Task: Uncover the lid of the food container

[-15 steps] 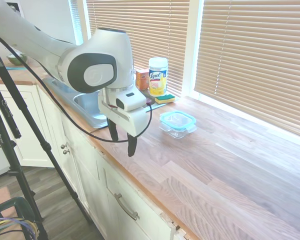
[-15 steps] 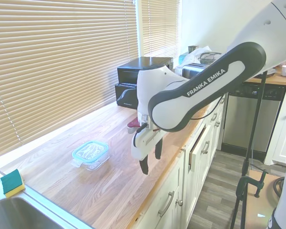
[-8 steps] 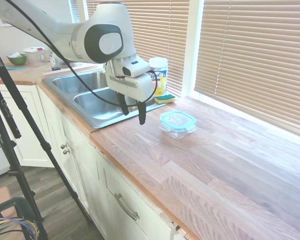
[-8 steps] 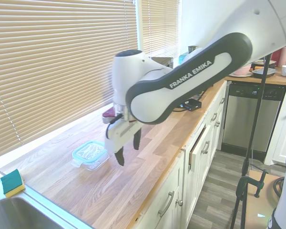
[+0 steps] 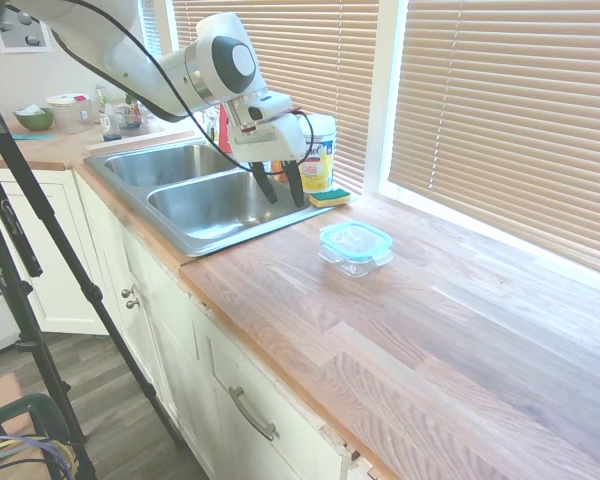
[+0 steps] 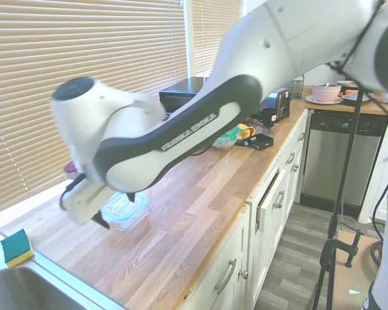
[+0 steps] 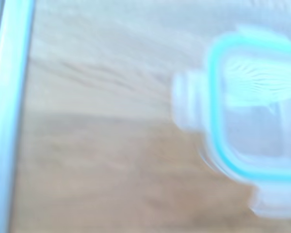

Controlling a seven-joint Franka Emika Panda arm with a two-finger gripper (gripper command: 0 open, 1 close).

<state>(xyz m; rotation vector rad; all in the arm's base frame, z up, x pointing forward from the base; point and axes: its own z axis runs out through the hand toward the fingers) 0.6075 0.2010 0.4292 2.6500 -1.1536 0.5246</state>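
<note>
Count: 1 small clear rectangular food container (image 5: 354,255) w/ 1 teal-rimmed clear plastic lid (image 5: 355,239) on it, 1 yellow-green sponge (image 5: 329,197), 1 yellow-labelled wipes canister (image 5: 317,152). White arm's pincer (image 5: 281,188) spread, empty, over steel double sink (image 5: 195,200) edge, apart from container. Wooden table (image 5: 430,330), kitchen w/ window blinds (image 5: 510,110).

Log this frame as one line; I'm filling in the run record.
phase: approach | gripper: open, empty, in the air over the sink edge | lid: on the food container | contact: none
</note>
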